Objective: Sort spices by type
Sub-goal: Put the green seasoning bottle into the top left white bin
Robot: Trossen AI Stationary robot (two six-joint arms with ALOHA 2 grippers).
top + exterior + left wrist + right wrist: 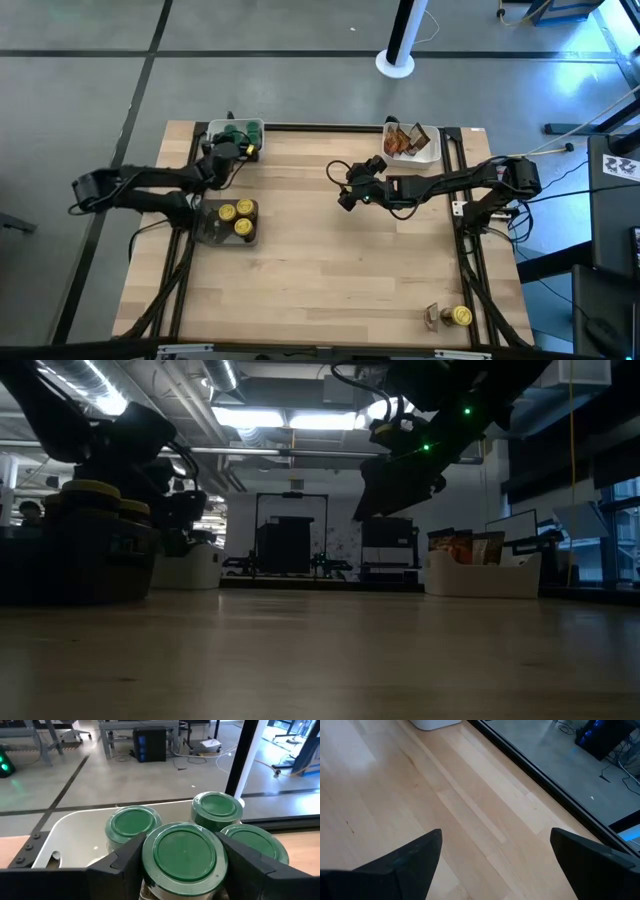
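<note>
Gripping a small round green-lidded jar (pixel 184 854) between its closed fingers, the left end effector (pixel 232 150) hovers at the white rectangular tray (pixel 70 832) holding three like jars, upper left of the high view. Right end effector (pixel 349 190) hangs wide open and empty over mid-desk (pixel 330 270).

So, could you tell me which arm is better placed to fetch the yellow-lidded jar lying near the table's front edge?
The right. Its tool is open and empty above the bare table, on the side where that yellow-lidded jar lies. The left tool is shut on a green-lidded jar at the far-left white tray.
</note>
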